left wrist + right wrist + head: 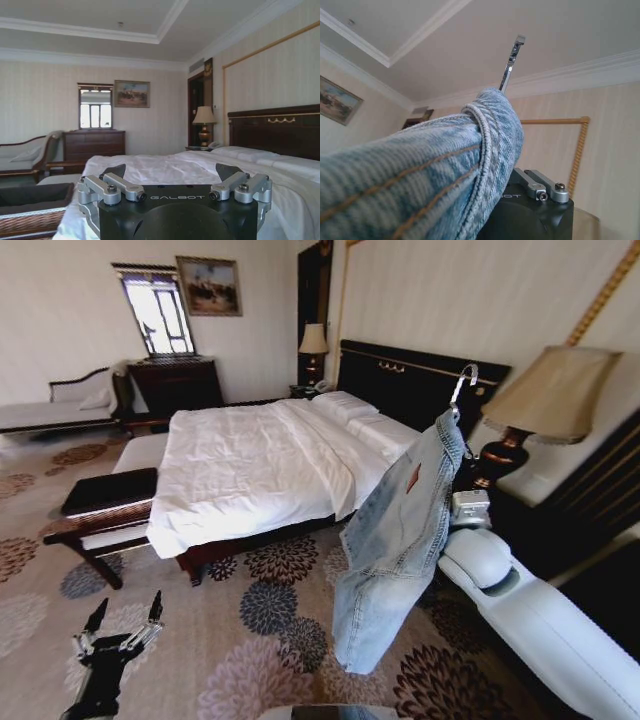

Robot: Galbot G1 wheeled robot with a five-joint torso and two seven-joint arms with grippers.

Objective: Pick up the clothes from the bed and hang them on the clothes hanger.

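Observation:
The clothes, a light-blue denim jacket (395,540), hang in the air beside the bed (250,460), off the mattress. The clothes hanger's metal hook (464,380) sticks up from the collar; the rest of the hanger is hidden inside the jacket. My right gripper (468,508) holds the jacket from behind, near the shoulder. In the right wrist view the denim (445,165) drapes over the gripper body and hides the fingers, with the hook (510,62) above it. My left gripper (126,612) hangs low over the carpet, open and empty, and its fingers also stand apart in its own view (171,171), facing the bed (165,165).
A padded bench (105,505) with a dark-lined wicker basket on it stands at the foot of the bed. A table lamp (545,400) on a dark nightstand is close behind the jacket. A chaise (55,410) and a dresser (175,385) line the far wall. Patterned carpet (260,640) lies in front.

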